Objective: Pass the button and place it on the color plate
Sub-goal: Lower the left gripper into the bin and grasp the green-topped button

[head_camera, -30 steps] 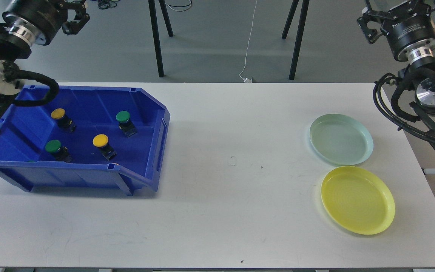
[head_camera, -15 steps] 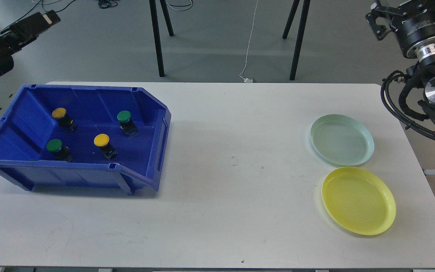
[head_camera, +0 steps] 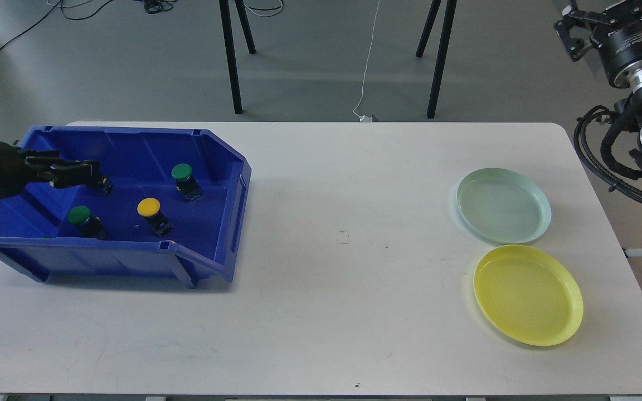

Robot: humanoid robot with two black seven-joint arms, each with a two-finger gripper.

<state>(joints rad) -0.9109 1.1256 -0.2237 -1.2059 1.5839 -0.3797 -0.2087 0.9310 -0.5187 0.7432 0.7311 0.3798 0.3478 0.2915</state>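
A blue bin (head_camera: 238, 189) at the table's left holds several push buttons: a green one (head_camera: 181, 172), a yellow one (head_camera: 148, 207) and a green one (head_camera: 79, 215). My left gripper (head_camera: 78, 166) reaches in from the left over the bin's back left part, two dark fingers apart and empty. It covers another button, of which only the black base (head_camera: 102, 185) shows. A pale green plate (head_camera: 504, 205) and a yellow plate (head_camera: 527, 295) lie at the right, both empty. My right gripper (head_camera: 570, 33) is raised at the top right, off the table, too dark to read.
The white table (head_camera: 343, 278) lies bare between bin and plates. Black stand legs (head_camera: 232, 61) rise from the floor behind the table. My right arm's cables (head_camera: 605, 161) hang beside the table's right edge.
My left arm has swung down from the top left and now reaches over the bin, covering the back yellow button. My right arm has drifted further right and up.
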